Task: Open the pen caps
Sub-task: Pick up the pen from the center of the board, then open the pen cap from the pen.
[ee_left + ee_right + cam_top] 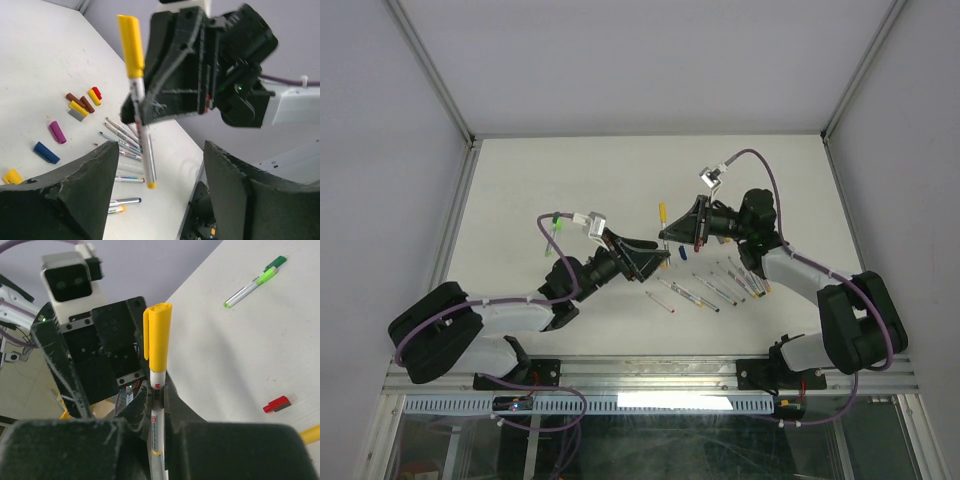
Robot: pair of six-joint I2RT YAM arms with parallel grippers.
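While the right end effector (159,402) was clamped on the white-grey barrel of one pen (146,155), holding it in the air above the counter (45,65) between the two arms, the yellow cap (160,335) sat fully on the pen's upper end, clear of the jaws. At that moment the left end effector (161,145) stood with its fingers apart just in front of the pen, touching neither cap nor barrel. Risks, as judged:

1. The grip sat on the upper barrel, leaving a long stretch free below it, but a pull on the cap out of line with the barrel could still lever the thin pen round in the jaws.
2. The barrel looked slim and smooth, so with a tight cap the pen might slide out of the right grip rather than part from the cap.
3. Left fingers closing low, on barrel instead of cap, would separate nothing.
4. Both end effectors were very close, so a misjudged approach could knock them together.
5. A cap freed with a jerk might drop among the loose caps (78,108) and other pens (117,131) lying below and scatter them.
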